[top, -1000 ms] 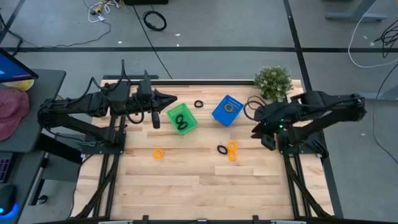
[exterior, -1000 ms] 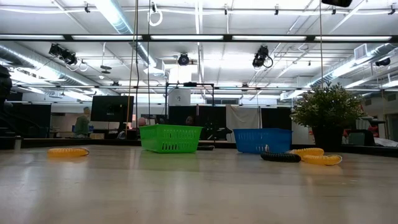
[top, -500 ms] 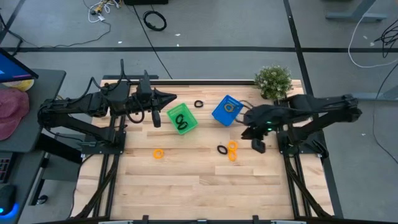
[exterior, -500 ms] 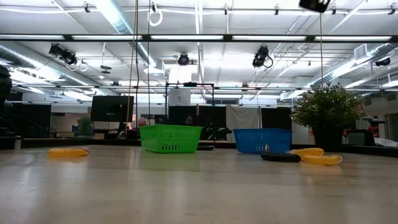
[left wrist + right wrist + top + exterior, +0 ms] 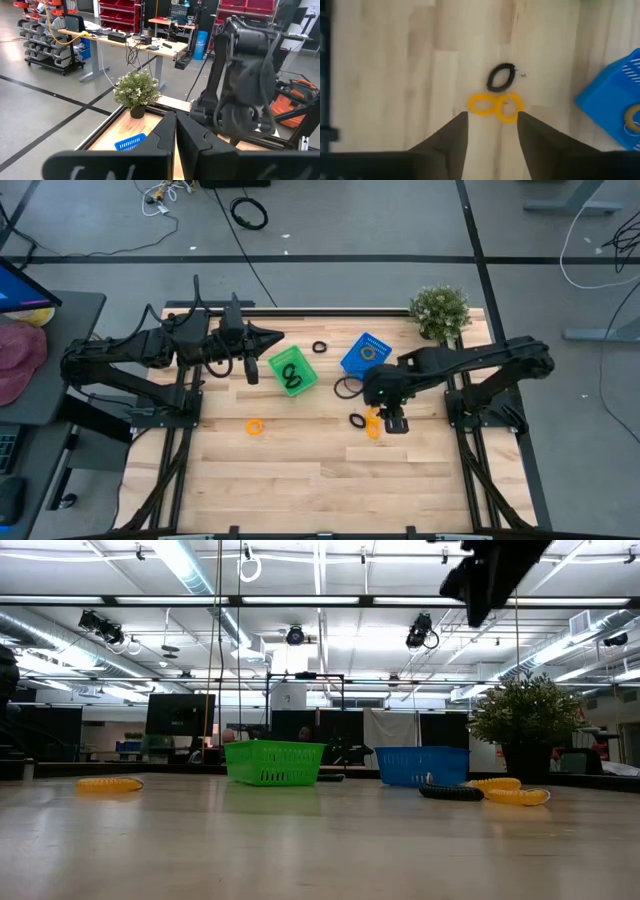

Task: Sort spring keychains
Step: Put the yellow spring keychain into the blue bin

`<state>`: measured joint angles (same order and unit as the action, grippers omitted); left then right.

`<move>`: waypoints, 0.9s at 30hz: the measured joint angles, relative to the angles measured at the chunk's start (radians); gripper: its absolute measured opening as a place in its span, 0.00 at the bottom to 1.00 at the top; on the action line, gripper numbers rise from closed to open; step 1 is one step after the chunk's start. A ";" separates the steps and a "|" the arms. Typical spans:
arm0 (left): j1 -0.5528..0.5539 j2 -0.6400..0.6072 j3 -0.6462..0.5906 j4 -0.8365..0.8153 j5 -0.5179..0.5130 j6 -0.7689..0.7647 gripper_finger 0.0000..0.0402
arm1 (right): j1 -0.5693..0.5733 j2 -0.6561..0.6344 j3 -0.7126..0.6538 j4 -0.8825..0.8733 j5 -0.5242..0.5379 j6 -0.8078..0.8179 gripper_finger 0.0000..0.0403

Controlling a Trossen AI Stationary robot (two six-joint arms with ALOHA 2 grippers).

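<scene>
Two orange spring keychains lie flat on the table, touching, with a black one just left of them. In the high view they lie at mid-right. My right gripper hangs above them, pointing down, open and holding nothing. Another orange keychain lies at mid-left, and a black one lies between the baskets near the far edge. The green basket holds black keychains; the blue basket holds an orange one. My left gripper waits shut beside the green basket, raised.
A potted plant stands at the far right corner, behind the blue basket. In the low view the right gripper hangs well above the tabletop. Bare wood stretches across the near half of the table.
My right gripper has swung from the table's right side toward the left and down, rolling as it went. It now stands over the two orange keychains and the black one. In the low view it has dropped into the top of the picture. No keychain has moved.
</scene>
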<state>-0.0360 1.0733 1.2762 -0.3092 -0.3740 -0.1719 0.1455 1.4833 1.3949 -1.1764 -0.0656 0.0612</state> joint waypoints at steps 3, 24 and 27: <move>0.000 0.000 0.000 -0.004 0.000 0.000 0.04 | 0.000 0.002 -0.069 0.053 0.005 -0.018 0.46; 0.000 0.000 0.000 -0.011 0.012 0.000 0.04 | 0.000 0.002 -0.536 0.487 0.093 -0.399 0.47; 0.000 0.000 0.000 -0.011 0.012 0.000 0.04 | -0.010 0.002 -0.577 0.541 0.110 -0.450 0.47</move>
<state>-0.0357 1.0733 1.2758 -0.3201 -0.3622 -0.1722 0.1357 1.4853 0.8179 -0.6353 0.0444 -0.3885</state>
